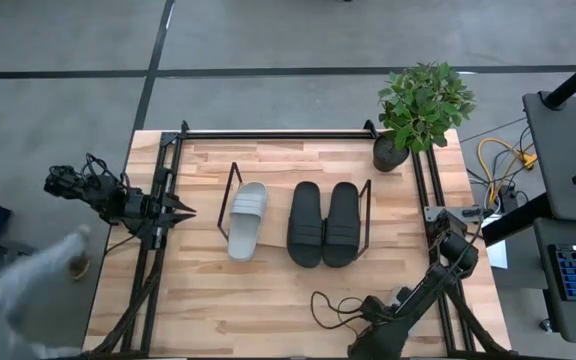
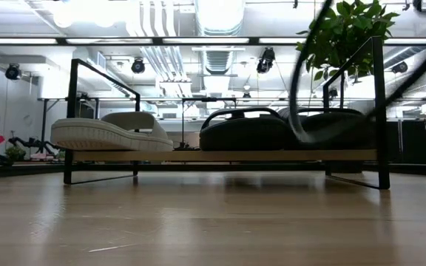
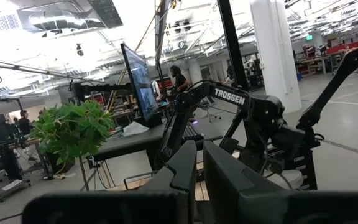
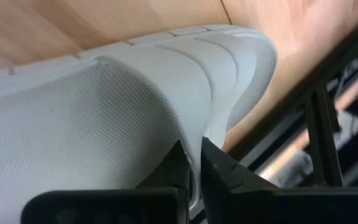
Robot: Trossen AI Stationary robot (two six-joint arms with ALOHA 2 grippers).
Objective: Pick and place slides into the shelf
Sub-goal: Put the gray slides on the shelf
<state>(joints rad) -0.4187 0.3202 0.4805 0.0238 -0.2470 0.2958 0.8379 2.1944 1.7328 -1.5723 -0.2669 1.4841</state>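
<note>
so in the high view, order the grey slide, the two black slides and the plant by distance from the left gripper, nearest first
From the left gripper:
1. grey slide, shelf's left end
2. left black slide, middle
3. right black slide, right end
4. plant, far right corner

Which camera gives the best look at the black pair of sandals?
The high view: it looks straight down on both black sandals, side by side on the shelf. The low view shows them side-on only, partly behind a blurred dark cable. Neither wrist view shows them.
</note>
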